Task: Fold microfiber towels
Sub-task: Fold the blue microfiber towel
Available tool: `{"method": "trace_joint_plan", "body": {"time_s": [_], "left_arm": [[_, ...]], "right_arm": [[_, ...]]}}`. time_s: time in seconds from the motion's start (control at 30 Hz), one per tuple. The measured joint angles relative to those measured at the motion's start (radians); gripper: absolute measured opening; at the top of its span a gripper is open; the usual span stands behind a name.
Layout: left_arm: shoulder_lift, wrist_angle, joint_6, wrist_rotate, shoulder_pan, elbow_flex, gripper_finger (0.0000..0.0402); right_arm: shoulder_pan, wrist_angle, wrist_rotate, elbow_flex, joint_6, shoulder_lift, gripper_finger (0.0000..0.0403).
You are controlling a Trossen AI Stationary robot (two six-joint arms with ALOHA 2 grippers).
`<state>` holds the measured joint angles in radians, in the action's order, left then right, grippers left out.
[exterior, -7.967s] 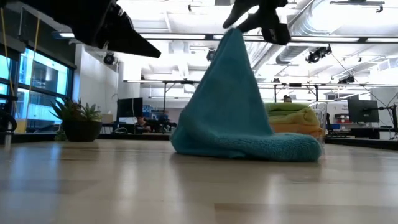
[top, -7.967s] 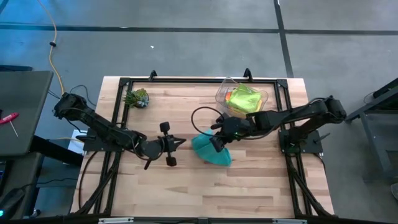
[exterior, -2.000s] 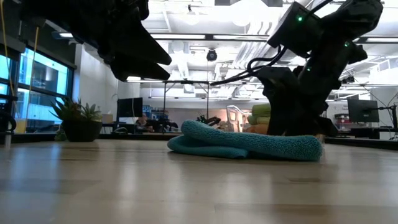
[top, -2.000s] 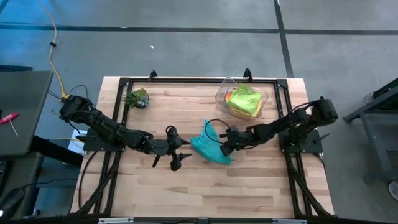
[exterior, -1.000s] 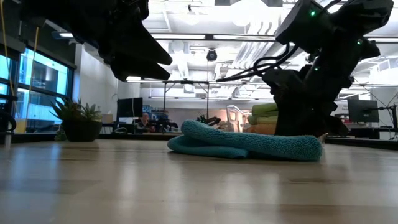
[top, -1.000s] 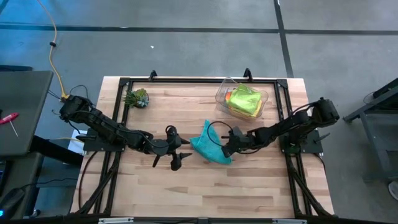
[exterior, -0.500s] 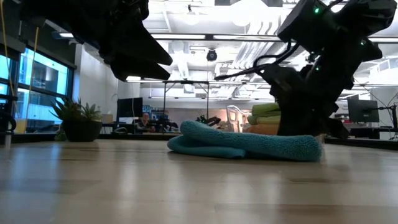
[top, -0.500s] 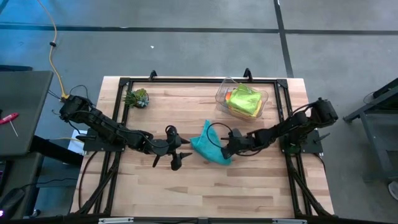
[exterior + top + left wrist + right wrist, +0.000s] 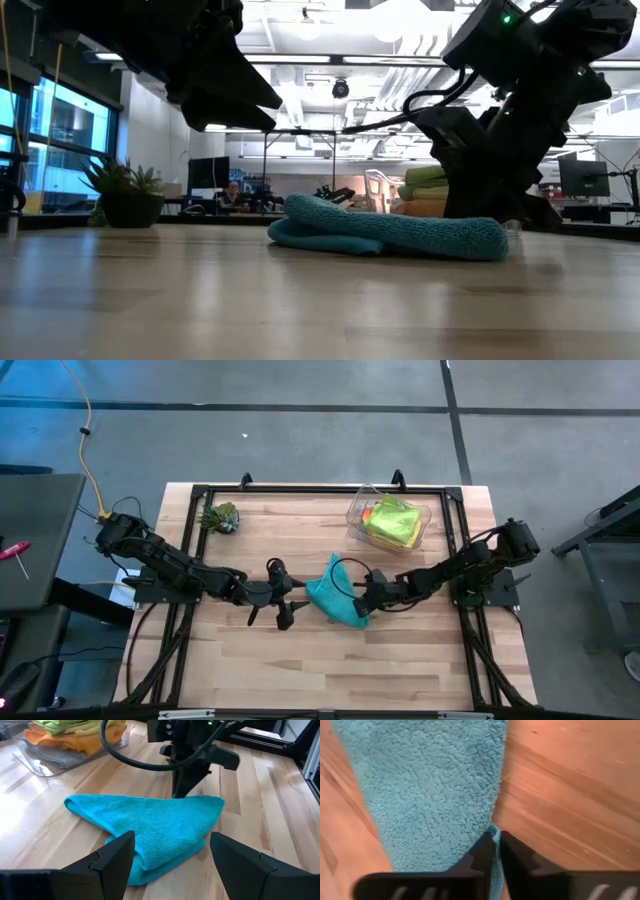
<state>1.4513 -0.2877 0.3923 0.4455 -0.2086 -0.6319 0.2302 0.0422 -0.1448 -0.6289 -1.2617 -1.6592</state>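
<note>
My right gripper (image 9: 496,851) pinches the rumpled teal microfiber towel's (image 9: 336,596) near corner; my left gripper (image 9: 287,603), spread wide, waits just beside its opposite edge.

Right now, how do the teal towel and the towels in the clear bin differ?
The teal towel lies loosely bunched on the bare table; the towels in the bin sit folded in a neat stack. The right gripper pinches the teal towel's edge; nothing touches the stacked ones. The left gripper waits open beside it. All are soft cloths.

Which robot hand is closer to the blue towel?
The right gripper. It is shut on the edge of the teal towel at a corner. The left gripper waits open just beside the towel, not touching it.
</note>
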Motion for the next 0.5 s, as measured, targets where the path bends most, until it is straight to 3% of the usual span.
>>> {"method": "trace_joint_plan", "body": {"time_s": [0.07,0.23,0.5], "left_arm": [[0.000,0.000,-0.001,0.000,0.000,0.000,0.0248],[-0.006,-0.003,-0.010,0.003,0.000,0.000,0.0248],[-0.064,-0.076,-0.113,0.012,0.041,-0.013,0.0248]], "right_arm": [[0.000,-0.003,0.005,0.002,-0.016,0.001,0.0009],[0.000,-0.052,0.001,0.001,-0.039,0.047,0.0002],[0.000,-0.257,-0.088,-0.001,0.021,0.349,0.0001]]}}
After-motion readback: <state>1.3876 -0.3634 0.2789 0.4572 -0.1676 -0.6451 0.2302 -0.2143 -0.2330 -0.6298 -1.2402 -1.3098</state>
